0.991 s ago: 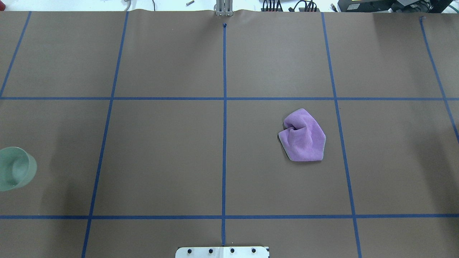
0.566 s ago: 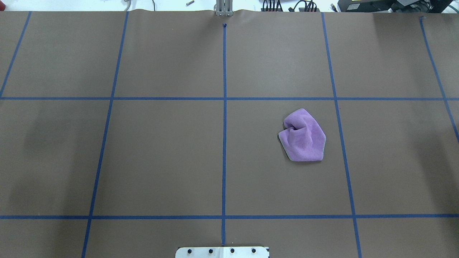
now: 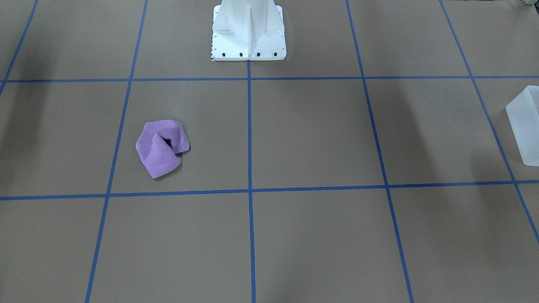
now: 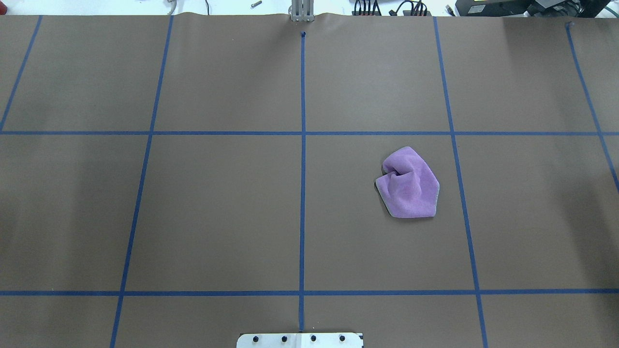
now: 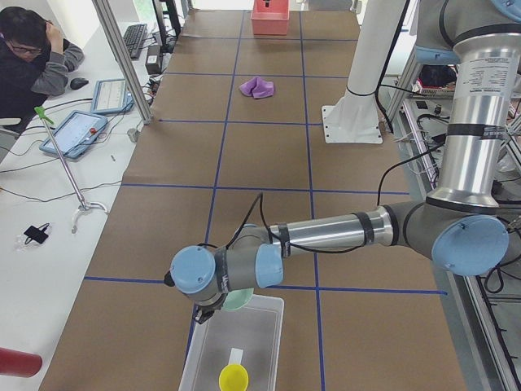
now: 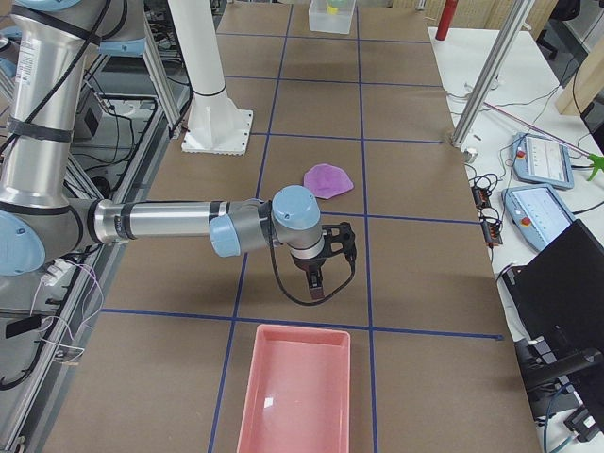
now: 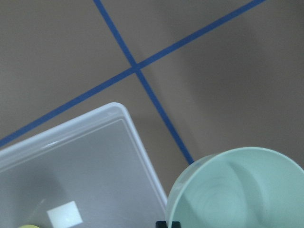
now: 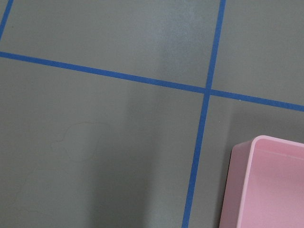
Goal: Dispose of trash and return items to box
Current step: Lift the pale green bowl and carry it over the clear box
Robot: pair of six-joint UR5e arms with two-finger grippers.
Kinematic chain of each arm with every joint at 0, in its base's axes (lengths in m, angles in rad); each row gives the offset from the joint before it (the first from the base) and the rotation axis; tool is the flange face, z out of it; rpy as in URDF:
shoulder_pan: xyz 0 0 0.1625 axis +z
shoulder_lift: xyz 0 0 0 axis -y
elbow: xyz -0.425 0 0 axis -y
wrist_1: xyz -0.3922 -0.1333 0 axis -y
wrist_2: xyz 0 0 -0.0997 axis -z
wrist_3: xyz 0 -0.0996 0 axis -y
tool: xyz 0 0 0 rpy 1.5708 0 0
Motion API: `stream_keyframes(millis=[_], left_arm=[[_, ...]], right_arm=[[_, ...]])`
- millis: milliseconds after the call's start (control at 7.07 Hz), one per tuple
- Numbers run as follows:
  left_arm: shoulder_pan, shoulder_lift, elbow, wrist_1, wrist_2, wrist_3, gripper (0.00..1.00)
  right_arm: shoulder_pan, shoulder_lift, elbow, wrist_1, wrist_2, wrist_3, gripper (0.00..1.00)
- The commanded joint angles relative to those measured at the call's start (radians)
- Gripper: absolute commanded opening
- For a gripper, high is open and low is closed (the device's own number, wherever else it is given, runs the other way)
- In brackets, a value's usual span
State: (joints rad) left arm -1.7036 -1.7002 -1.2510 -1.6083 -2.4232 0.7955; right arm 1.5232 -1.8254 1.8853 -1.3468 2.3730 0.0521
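Note:
A crumpled purple cloth point(image 4: 408, 183) lies on the brown table, right of the centre line; it also shows in the front view point(image 3: 162, 147). My left gripper point(image 5: 221, 305) holds a pale green cup point(image 7: 237, 190) just above the near corner of a clear plastic box point(image 7: 71, 156) at the table's left end. The box point(image 5: 277, 326) holds a yellow item point(image 5: 234, 377). My right gripper point(image 6: 319, 274) hangs over the table between the cloth and an empty pink tray point(image 6: 294, 392). It is open. The tray's corner shows in the right wrist view point(image 8: 266, 185).
The white robot pedestal point(image 3: 248, 29) stands at the table's middle edge. A metal post point(image 6: 486, 75) and tablets stand on the operators' side. A person point(image 5: 32, 57) sits there at a desk. Blue tape lines grid the table.
The green cup at the overhead view's left edge has moved left out of that view. The purple cloth has not moved.

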Motion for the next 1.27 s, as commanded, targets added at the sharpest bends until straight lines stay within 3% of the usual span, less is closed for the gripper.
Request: stream_keyframes(millis=[0,283,566,708,991,1132], left_arm=[[-0.014,-0.071,0.223,-0.147,0.001,0.045,0.00],[-0.011,-0.037,0.290,-0.299,0.001,-0.020,0.00],[0.072,0.014,0.370,-0.659,0.018,-0.331,0.00],[0.114,0.013,0.395,-0.736,0.050,-0.408,0.00],[0.133,0.004,0.395,-0.746,0.052,-0.441,0.00],[0.133,0.001,0.394,-0.756,0.052,-0.435,0.89]], right_arm=[[0.000,0.001,0.000,0.000,0.000,0.000,1.00],[0.000,0.014,-0.005,0.000,-0.001,0.000,1.00],[0.000,0.015,-0.009,0.000,-0.002,-0.002,1.00],[0.000,0.017,-0.011,0.000,-0.002,-0.002,1.00],[0.000,0.017,-0.011,0.000,-0.002,0.000,1.00],[0.000,0.017,-0.011,0.000,-0.003,0.000,1.00]])
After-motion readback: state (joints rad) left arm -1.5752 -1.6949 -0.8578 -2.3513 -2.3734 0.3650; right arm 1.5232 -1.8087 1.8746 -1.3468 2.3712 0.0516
